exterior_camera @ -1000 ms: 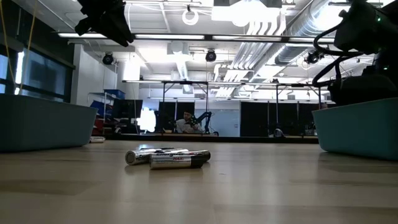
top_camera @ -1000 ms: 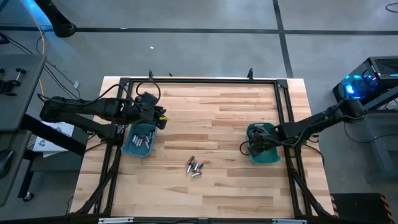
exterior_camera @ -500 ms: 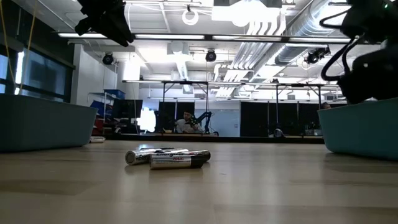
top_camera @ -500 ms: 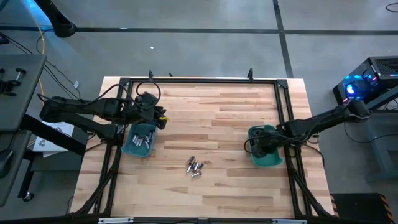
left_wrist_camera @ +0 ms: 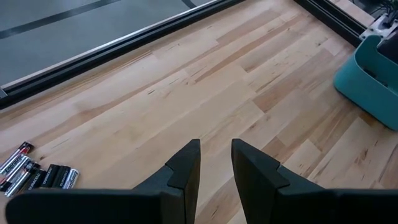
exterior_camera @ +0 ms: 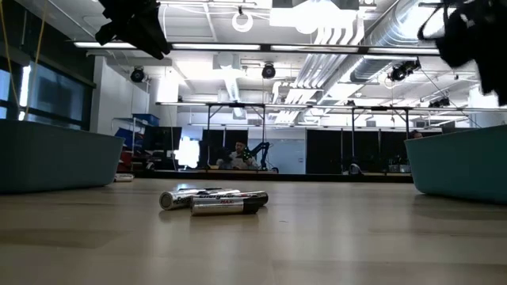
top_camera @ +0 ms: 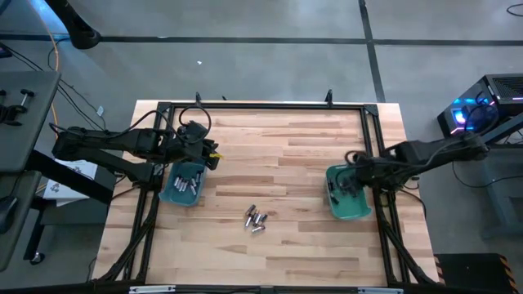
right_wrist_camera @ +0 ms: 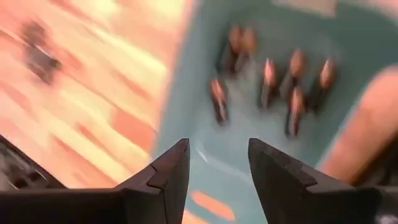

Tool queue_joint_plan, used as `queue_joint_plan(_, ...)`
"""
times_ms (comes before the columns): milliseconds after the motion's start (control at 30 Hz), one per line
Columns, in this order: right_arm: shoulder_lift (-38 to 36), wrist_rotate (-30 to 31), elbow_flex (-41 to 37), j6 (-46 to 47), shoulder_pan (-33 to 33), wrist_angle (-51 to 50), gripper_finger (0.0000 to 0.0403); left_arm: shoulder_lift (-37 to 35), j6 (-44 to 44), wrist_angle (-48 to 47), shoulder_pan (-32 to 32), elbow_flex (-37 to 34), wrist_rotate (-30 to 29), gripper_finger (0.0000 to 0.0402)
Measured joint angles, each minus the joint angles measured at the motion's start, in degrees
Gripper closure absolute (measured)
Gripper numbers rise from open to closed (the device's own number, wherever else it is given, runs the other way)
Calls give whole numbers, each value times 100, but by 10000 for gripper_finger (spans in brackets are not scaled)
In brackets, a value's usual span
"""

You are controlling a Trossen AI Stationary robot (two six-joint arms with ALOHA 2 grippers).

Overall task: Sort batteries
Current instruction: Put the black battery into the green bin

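Low view: batteries (exterior_camera: 215,200) w/ red label, text unreadable.

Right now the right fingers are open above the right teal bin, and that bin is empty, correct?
Not quite. The right fingers are open above the right teal bin, but it is not empty: the right wrist view shows several batteries with copper-brown ends lying inside it.

Pale planked wood table (top_camera: 278,155), smooth; teal plastic bins (top_camera: 350,206), matt; batteries (top_camera: 256,219) with glossy metal casings.
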Motion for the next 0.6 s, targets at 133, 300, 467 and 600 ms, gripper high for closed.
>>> queue_joint_plan(133,8,1314,483,-964,-2,1093,245,0,1,41,1,-1,0,317)
queue_joint_plan(300,286,1371,-53,-4156,20,4596,245,0,-1,158,0,-1,0,317)
queue_joint_plan(467,1506,398,-499,-5443,-157,6543,245,0,-8,175,-12,0,77,317)
queue_joint_plan(600,2764,-766,-334,-6396,-403,7162,245,0,-81,175,-15,-1,106,317)
